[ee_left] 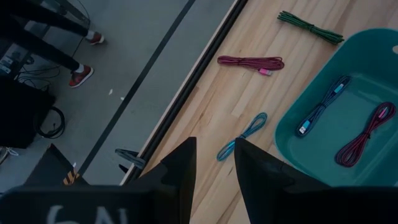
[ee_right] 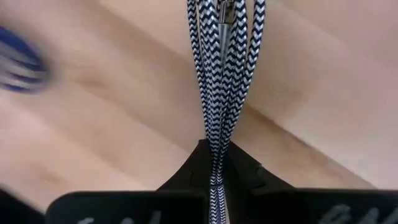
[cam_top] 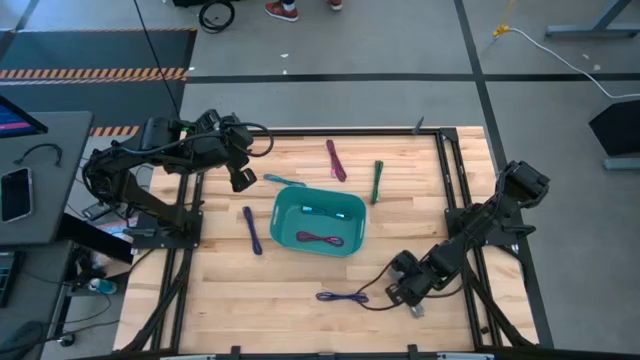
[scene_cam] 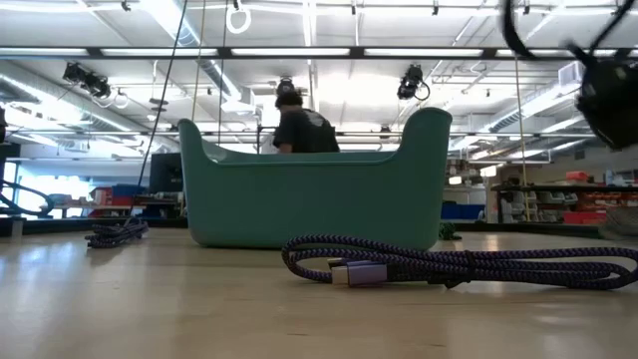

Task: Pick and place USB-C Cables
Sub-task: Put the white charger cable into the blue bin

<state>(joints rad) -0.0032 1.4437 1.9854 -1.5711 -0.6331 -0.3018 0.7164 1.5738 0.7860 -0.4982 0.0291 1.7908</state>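
Only the right wrist view shows the right gripper (ee_right: 216,163) pinching a black-and-white braided cable (ee_right: 219,81) just above the wooden table (ee_right: 93,106). In the high view, the left gripper (cam_top: 243,180) hovers beside a teal cable (cam_top: 284,181), fingers slightly spread. Between the grippers, the teal bin (cam_top: 288,212) holds a blue cable (ee_left: 321,106) and a maroon cable (ee_left: 364,135). A purple cable (cam_top: 341,297) lies near the right gripper. Beyond the table stands a person (scene_cam: 304,125).

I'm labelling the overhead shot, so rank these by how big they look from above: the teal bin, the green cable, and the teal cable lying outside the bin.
1. teal bin, by far the largest.
2. and 3. green cable and teal cable: both thin and of similar length, too alike to rank.
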